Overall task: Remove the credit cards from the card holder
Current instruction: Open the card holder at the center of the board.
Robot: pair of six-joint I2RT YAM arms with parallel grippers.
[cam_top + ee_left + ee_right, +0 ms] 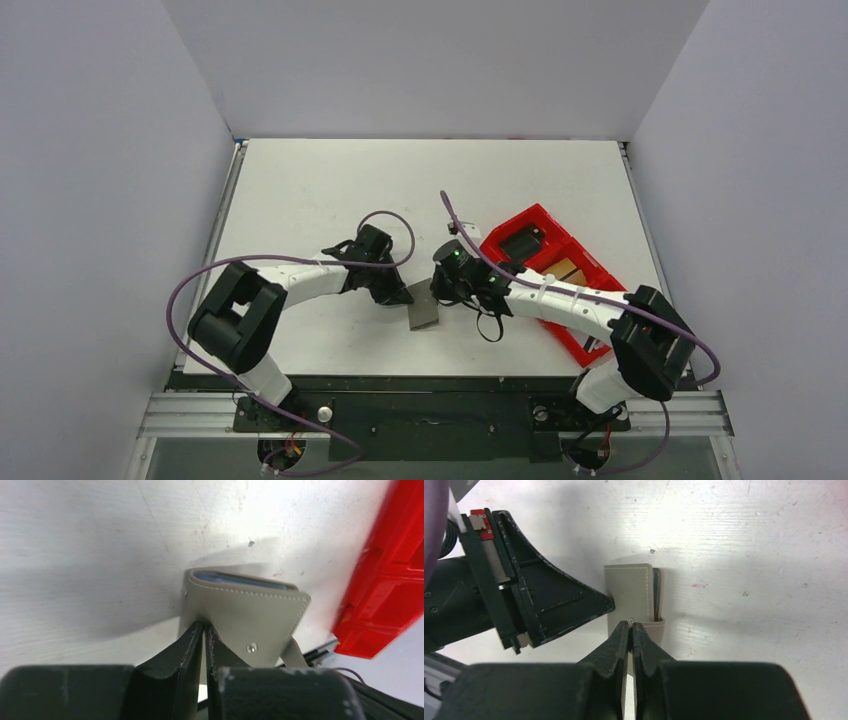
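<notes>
The card holder [424,314], a small grey bifold wallet, is folded shut between the two arms. In the left wrist view the card holder [245,610] shows a blue-grey lining along its far edge. My left gripper [204,626] is shut on its near edge. In the right wrist view my right gripper [630,625] is shut on the card holder [629,592] at the snap stud beside the small tab [657,628]. A finger [574,600] of the left gripper touches the wallet's left side. Any credit cards inside the wallet are hidden. A tan card [565,268] lies in the red tray.
A long red plastic tray [600,275] lies at an angle right of the wallet, under the right arm, with a black block [520,243] in its far compartment. White walls close in the table on three sides. Purple cables loop off both arms.
</notes>
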